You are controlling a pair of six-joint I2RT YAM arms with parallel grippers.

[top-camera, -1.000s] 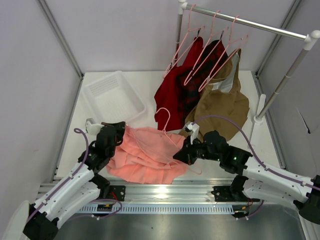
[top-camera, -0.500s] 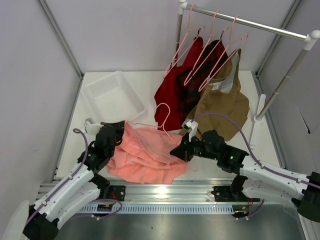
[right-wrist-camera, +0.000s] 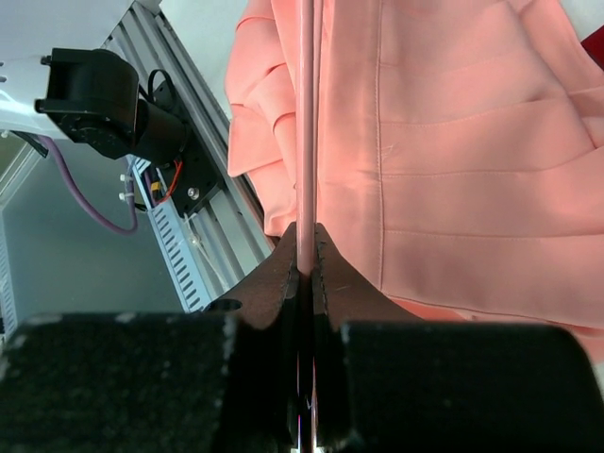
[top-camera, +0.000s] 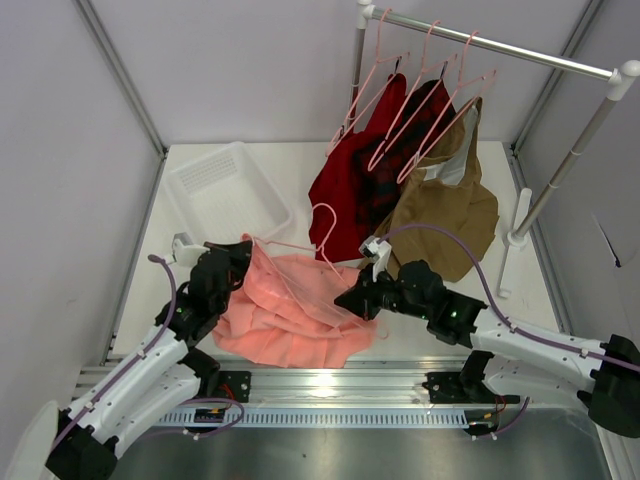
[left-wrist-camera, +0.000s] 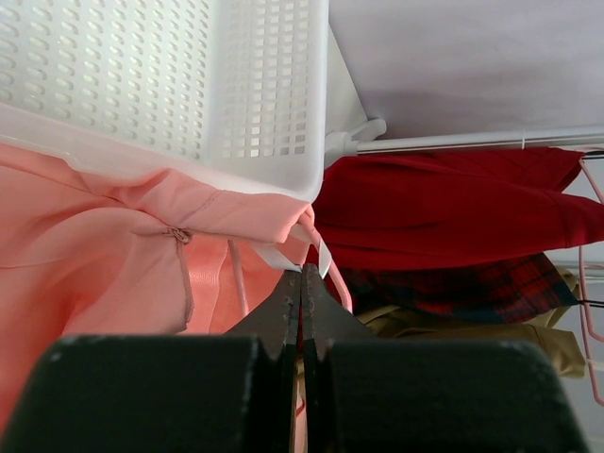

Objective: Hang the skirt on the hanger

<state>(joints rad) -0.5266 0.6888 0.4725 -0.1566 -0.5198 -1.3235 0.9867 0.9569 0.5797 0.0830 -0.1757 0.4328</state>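
Left claw (top-camera: 234, 262): jaws pressed together at the upper left corner of the skirt (top-camera: 290, 315). They appear to nip only a thin edge of waistband near the white label, and how deep the bite goes cannot be told. The white basket (top-camera: 272, 215) lies immediately ahead of this claw, its rim touching the cloth. The skirt is spread on the table between the two claws, rumpled, not yet carried by the hanger (top-camera: 322, 236). The hanger is held up over the cloth with its hook raised beyond the right claw. Right claw (top-camera: 352, 300): clamped on one thin arm of the hanger, with the rod running straight out from the fingertips over the skirt. Hazards, in my judgement:

- The slim rod may twist or slide in so narrow a grip.
- The shallow left pinch may let the waistband slip when the cloth is pulled taut.
- The hanger arm may ride over the fabric instead of entering the waist.
- The hook may catch the dark red garment (top-camera: 345, 185) hanging just beyond the right claw.
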